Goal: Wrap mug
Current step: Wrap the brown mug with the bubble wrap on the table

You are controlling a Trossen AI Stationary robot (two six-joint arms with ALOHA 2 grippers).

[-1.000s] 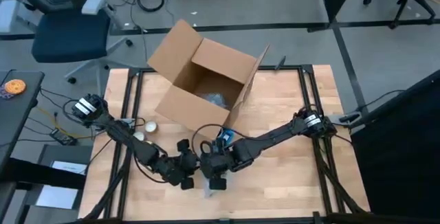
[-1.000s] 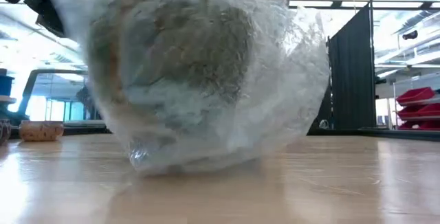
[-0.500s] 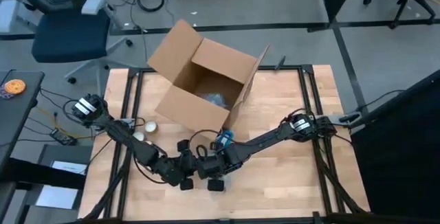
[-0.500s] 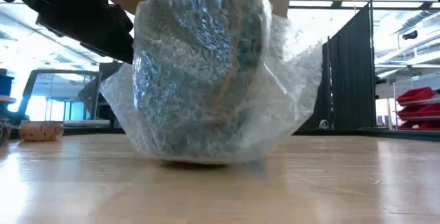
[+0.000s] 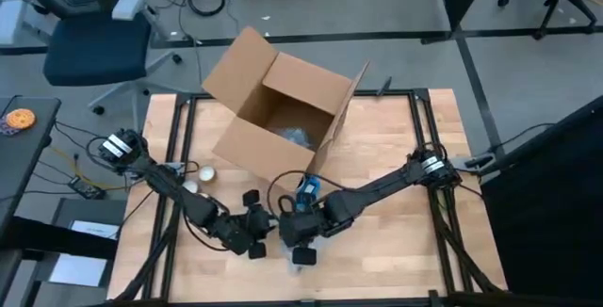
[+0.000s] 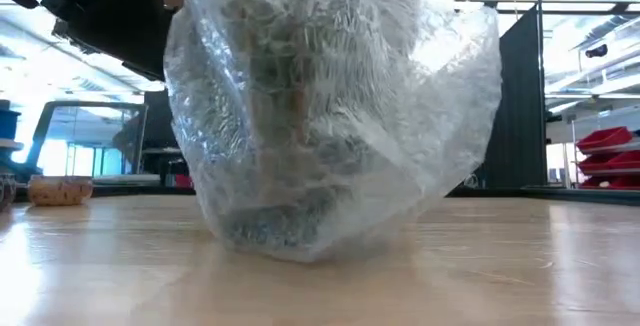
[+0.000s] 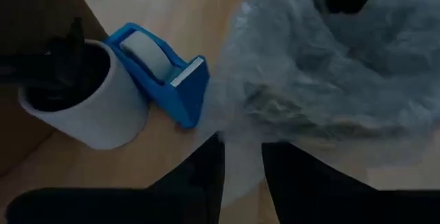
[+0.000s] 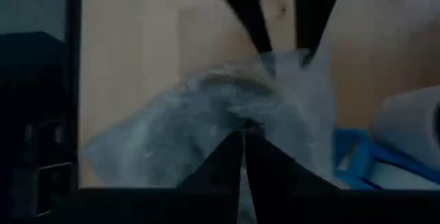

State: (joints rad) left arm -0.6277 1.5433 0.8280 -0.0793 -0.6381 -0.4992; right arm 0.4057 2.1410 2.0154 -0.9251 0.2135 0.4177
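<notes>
The mug is a dark shape inside a clear bubble wrap bundle [image 6: 320, 116]. The bundle's bottom rests on the wooden table near its front edge, under both grippers. My left gripper [image 5: 260, 234] comes at the bundle from the table's left and is open around the wrap. My right gripper [image 5: 296, 238] comes from the right and is shut on the wrap. The mug itself shows only dimly through the wrap [image 7: 323, 93]. My left gripper has its two fingers apart around a loose edge of the bubble wrap [image 7: 240, 157], low at the bundle's left side. The wrap's corner [image 8: 289, 53] sticks up between its fingers [image 8: 256, 18]. My right gripper has its fingers closed together on a fold of the bubble wrap [image 8: 242, 129] at the bundle's right side. The fingers themselves hide the place of contact. The bundle stays with its bottom on the table.
A blue tape dispenser [image 7: 168, 80] and a white cup [image 7: 86, 104] holding dark things stand just behind the bundle. An open cardboard box [image 5: 283, 109] lies farther back with some wrap inside. A small roll [image 5: 205, 173] lies at the left.
The bundle has been turned about on the table between the grippers, and its shape has changed. The wrap now stands taller, with a loose flap raised on the low view's right side. My right arm swung a little toward the table's left and then came back.
</notes>
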